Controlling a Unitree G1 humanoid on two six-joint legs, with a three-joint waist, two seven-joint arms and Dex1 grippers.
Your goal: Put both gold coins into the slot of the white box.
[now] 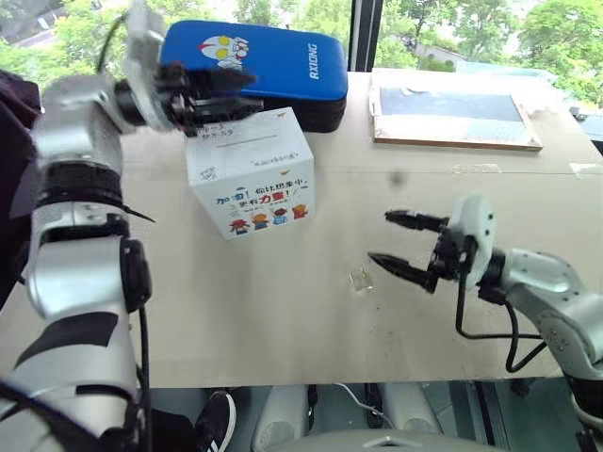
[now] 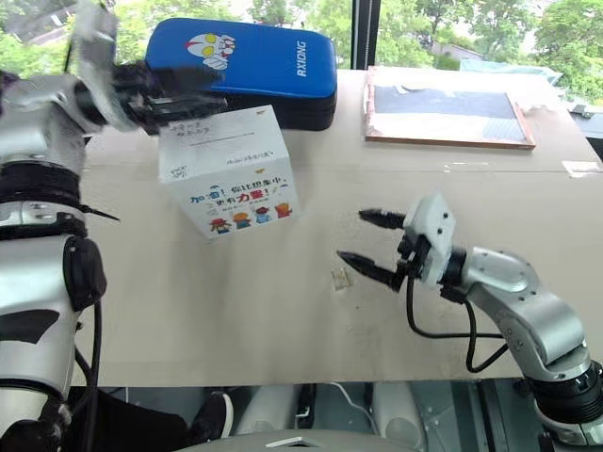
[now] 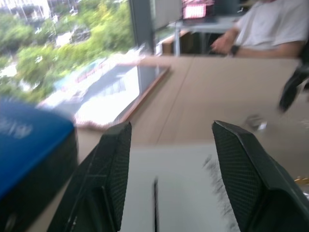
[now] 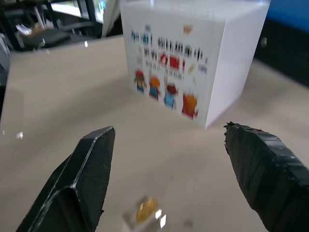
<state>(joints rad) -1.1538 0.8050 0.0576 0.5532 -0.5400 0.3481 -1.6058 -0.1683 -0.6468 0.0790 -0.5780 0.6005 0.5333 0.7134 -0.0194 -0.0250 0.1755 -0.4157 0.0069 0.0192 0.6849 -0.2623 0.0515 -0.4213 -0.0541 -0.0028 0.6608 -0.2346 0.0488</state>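
Left hand (image 1: 231, 99) spread, empty, over the white box (image 1: 250, 174), a cardboard cube with thin dark slot (image 3: 155, 203). Right hand (image 1: 394, 240) spread at the box's 4 o'clock; shiny round gold coin (image 4: 146, 209) on the matte desk (image 1: 283, 311).

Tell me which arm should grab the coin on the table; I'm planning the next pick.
Right, probably. Its tool is open just beside the coin, which sits in a clear holder and lies between its fingers in the wrist view. The left tool is up over the box.

Blue cushion (image 1: 283, 66), beyond my left gripper (image 1: 226, 94): "RXIONG".
White box (image 1: 250, 174), under it: colourful Chinese lettering, unreadable to me.
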